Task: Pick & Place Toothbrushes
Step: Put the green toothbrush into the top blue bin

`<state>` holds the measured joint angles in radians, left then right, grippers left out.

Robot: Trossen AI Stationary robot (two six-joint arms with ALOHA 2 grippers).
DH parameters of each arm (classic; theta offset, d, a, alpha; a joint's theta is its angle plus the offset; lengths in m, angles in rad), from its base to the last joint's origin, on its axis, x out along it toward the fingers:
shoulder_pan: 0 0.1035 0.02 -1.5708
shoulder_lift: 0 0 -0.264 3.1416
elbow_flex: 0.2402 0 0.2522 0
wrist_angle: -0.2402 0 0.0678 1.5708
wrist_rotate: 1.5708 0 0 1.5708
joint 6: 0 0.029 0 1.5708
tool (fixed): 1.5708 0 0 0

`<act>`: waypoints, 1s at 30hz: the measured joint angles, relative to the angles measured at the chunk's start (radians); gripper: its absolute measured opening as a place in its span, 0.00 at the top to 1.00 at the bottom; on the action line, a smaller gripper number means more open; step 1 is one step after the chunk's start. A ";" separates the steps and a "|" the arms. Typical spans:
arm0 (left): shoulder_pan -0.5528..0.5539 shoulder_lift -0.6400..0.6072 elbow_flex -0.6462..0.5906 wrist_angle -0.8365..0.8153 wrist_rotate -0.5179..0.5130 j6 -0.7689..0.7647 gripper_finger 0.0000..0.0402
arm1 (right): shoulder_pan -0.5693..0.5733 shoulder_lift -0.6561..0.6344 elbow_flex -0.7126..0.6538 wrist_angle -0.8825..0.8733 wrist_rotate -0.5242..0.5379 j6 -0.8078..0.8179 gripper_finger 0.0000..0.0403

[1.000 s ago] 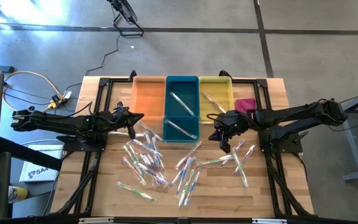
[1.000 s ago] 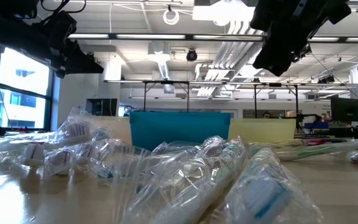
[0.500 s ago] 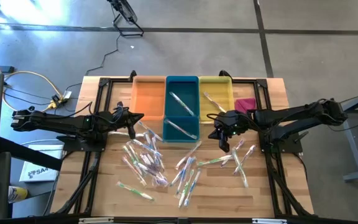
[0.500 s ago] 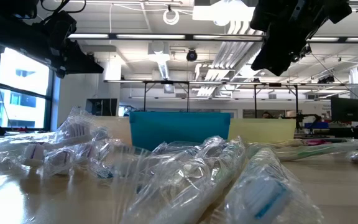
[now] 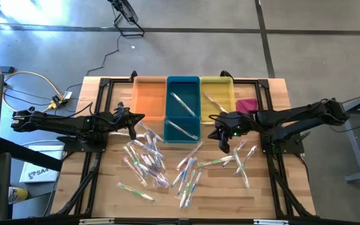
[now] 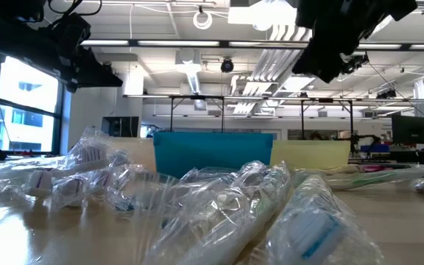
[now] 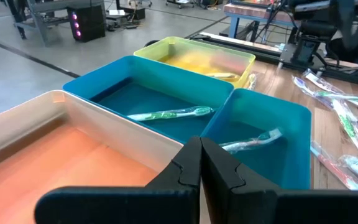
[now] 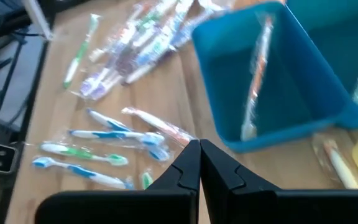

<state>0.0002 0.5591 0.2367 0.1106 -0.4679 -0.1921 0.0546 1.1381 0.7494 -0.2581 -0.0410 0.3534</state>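
fingers pressed together, both grippers empty; right gripper (image 5: 223, 144) beside teal bin (image 5: 183, 107), toothbrushes (image 5: 147, 159) below.

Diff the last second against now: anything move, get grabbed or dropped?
Only the right pincer moved: a slight drift, and in the low view it sits a little higher in the picture than before. It stayed shut and empty above the loose toothbrushes. Nothing was taken hold of or let go. The left pincer stayed shut by the orange bin; the toothbrushes and the blue bin are as they were.
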 joint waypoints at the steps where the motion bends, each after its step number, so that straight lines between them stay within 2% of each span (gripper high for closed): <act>1: 0.000 0.000 0.000 0.000 0.000 0.000 1.00 | 0.009 0.000 0.011 -0.002 0.006 -0.011 1.00; 10: 0.000 0.000 0.000 0.000 0.000 0.000 1.00 | 0.092 0.000 0.060 -0.099 0.054 -0.015 1.00; 17: 0.000 0.000 0.000 0.001 0.000 0.000 1.00 | 0.150 0.021 0.060 -0.157 0.167 0.044 1.00; 30: 0.000 0.000 0.000 0.014 0.000 0.000 1.00 | 0.162 0.175 0.061 -0.156 0.138 0.044 1.00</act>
<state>0.0001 0.5589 0.2367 0.1242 -0.4679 -0.1925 0.2165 1.3127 0.8100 -0.4139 0.0975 0.3973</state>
